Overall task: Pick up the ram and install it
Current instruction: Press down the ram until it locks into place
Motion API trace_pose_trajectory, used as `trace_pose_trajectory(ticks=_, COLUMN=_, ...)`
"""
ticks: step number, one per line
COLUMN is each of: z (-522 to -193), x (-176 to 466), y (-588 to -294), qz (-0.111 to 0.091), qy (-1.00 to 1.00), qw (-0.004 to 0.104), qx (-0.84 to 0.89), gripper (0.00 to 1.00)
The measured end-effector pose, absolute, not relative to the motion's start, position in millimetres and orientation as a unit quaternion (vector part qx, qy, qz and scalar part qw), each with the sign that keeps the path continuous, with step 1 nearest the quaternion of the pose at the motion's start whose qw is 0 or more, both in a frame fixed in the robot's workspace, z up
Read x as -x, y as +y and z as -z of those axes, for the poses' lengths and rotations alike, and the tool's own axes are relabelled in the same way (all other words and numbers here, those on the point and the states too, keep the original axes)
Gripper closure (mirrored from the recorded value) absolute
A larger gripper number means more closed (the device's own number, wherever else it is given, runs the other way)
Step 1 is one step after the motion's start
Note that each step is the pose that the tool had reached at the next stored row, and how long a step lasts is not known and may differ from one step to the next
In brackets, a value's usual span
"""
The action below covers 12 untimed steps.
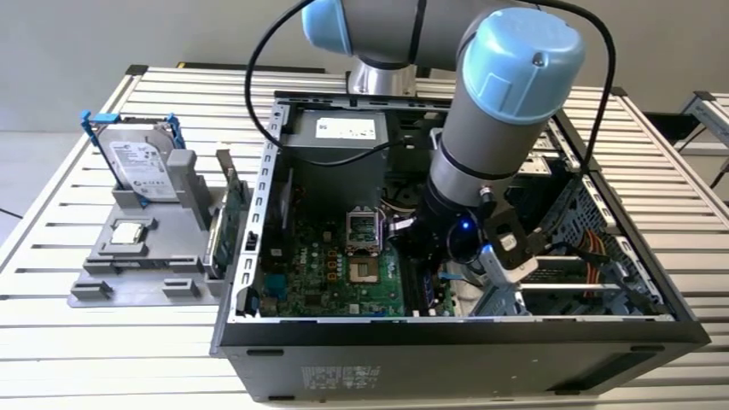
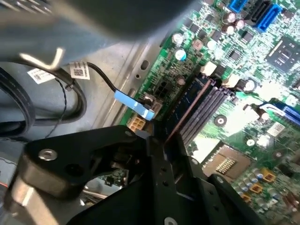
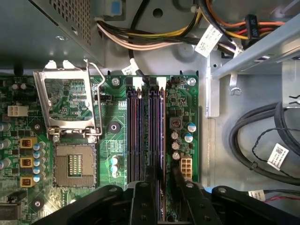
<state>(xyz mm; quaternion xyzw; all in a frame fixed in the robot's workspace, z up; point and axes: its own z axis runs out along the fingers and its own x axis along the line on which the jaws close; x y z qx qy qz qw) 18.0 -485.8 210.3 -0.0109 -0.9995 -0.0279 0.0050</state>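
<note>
In the exterior view, the arm (image 1: pixel 501 128) reaches down into an open case (image 1: pixel 456 329) that lies on a slatted table (image 1: pixel 68 325), and its wrist hangs low over the motherboard (image 1: pixel 330 273), toward the exterior view's right of the CPU socket (image 1: pixel 362 226). Outside the case, on the exterior view's left, a grey fixture (image 1: pixel 148 256) holds a hard drive (image 1: pixel 142 166) in a blue frame. A green card (image 1: pixel 236 213) stands on edge between the fixture and the case wall. In the second wrist view, the gripper (image 2: pixel 157 145) sits right at the near end of the memory slots (image 2: pixel 211 108). The ram (image 2: pixel 187 110) appears as a thin dark strip with a brownish top edge, standing along the outermost slot beside a white connector (image 2: pixel 136 124). Its near end runs in under the black fingers (image 2: pixel 140 154). Whether it is fully seated I cannot tell. A blue tab (image 2: pixel 133 105) on a black cable lies just beyond that connector. In the first wrist view, the gripper (image 3: pixel 164 180) straddles the slot nearest the row of capacitors (image 3: pixel 176 140). The two fingertips (image 3: pixel 151 176) stand apart, and slot and green board show in the gap between them, so the pincer is spread rather than pinched together. The slots (image 3: pixel 145 136) run straight away from the gripper, with the socket (image 3: pixel 72 164) off to one side and a bundle of coloured wires (image 3: pixel 154 40) past their far end.
</note>
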Motion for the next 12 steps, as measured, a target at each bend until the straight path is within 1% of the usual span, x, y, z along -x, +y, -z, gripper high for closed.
trace_pose_trajectory(ticks=5, z=-231, x=-18, y=-486, qz=0.027, qy=-1.0, qw=0.005, qx=0.011, gripper=0.0)
trace_pose_trajectory(ticks=12, z=-238, x=-17, y=-486, qz=0.028, qy=-1.0, qw=0.003, qx=0.011, gripper=0.0)
